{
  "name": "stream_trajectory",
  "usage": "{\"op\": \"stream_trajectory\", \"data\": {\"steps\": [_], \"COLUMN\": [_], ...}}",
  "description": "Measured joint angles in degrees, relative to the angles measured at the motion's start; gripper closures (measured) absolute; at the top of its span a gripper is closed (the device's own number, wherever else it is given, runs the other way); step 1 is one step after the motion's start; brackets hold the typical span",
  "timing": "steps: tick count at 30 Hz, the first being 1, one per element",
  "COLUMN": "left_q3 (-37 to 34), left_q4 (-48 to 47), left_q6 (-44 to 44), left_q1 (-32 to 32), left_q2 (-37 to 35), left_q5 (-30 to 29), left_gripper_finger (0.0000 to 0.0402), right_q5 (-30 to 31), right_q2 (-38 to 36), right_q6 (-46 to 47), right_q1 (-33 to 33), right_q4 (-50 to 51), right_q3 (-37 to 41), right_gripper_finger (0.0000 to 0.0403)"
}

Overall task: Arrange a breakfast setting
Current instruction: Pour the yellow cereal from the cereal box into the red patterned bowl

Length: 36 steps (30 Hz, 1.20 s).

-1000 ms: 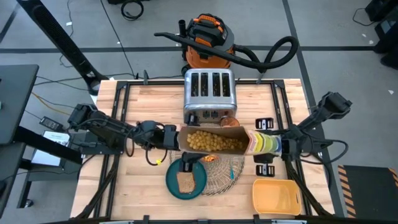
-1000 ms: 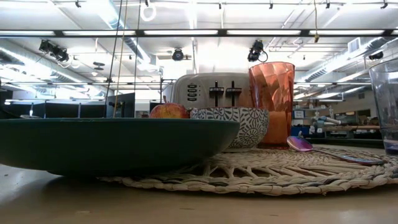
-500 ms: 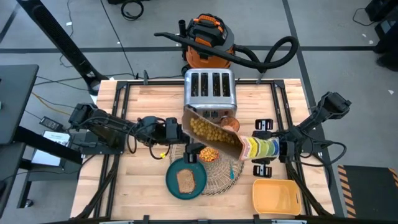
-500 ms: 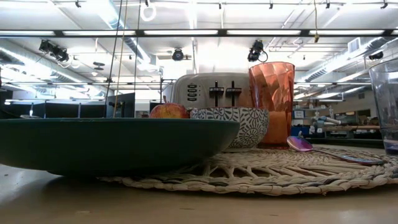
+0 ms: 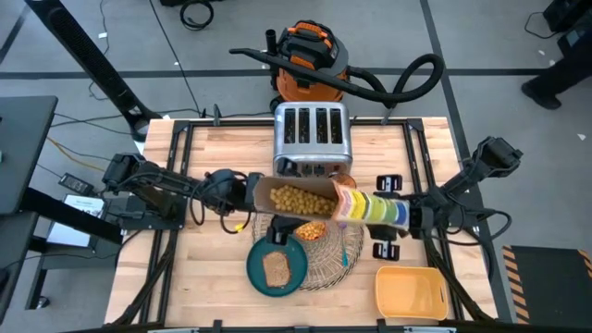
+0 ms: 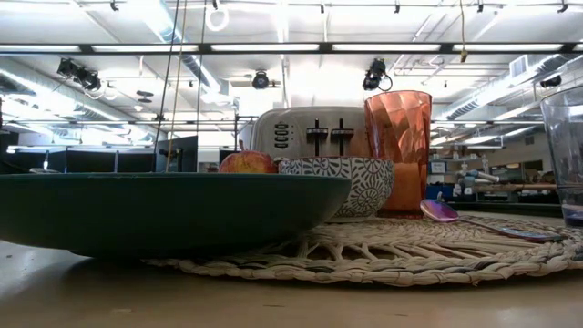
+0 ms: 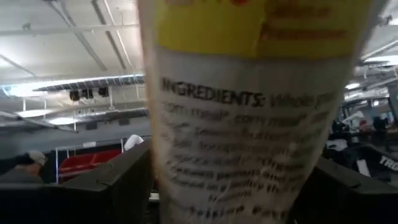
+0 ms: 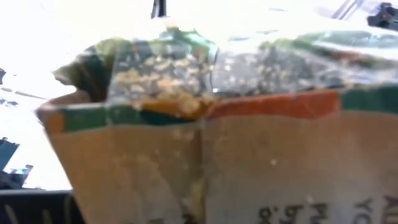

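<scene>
Overhead, a cereal box (image 5: 310, 202) lay on its side in the air, gripped at one end by the left end effector (image 5: 242, 192) and at the other by the right end effector (image 5: 407, 215). Below it on the worktop (image 5: 199, 268) sat the placemat (image 5: 335, 263), with the plate (image 5: 289, 277) and toast (image 5: 275, 269) below the left end effector, then the cereal-filled bowl (image 5: 311, 229), cup (image 6: 397, 146), apple (image 6: 247, 162) and spoon (image 5: 344, 255).
</scene>
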<state>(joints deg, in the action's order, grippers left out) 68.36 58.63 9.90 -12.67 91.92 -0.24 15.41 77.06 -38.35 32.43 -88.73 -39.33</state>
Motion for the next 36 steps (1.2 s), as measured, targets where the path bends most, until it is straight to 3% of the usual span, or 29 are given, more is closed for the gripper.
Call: {"op": "stream_trajectory", "data": {"steps": [6, 13, 20, 24, 30, 36], "left_q3": [0.00, 0.00, 0.00, 0.00, 0.00, 0.03], "left_q4": [0.27, 1.87, 1.82, -1.50, -15.52, -39.19], "left_q6": [-3.83, -4.28, -4.30, -2.89, -0.52, 2.79], "left_q1": [0.55, 0.53, 0.53, 0.53, 0.49, -0.14], "left_q2": [0.00, 0.00, -0.10, -2.45, -9.56, -20.47], "left_q5": [0.01, -0.09, -0.17, -0.05, -1.26, -15.33], "left_gripper_finger": [0.0116, 0.0218, 0.0285, 0.0293, 0.0296, 0.0296], "right_q5": [1.52, 5.57, 9.42, 16.48, 31.48, 45.49], "right_q2": [-0.02, -0.08, -0.13, -0.20, -0.46, -0.50], "right_q6": [1.45, 2.64, 3.85, 3.39, -4.77, -13.21], "right_q1": [-1.64, -1.75, -1.04, 1.01, 6.07, 13.30], "right_q4": [0.04, -0.43, 0.96, 1.03, 0.98, 2.84], "right_q3": [0.00, -0.02, -0.02, -0.06, -0.07, -0.07], "right_gripper_finger": [0.0239, 0.0235, 0.0181, 0.0127, 0.0044, 0.0005]}}
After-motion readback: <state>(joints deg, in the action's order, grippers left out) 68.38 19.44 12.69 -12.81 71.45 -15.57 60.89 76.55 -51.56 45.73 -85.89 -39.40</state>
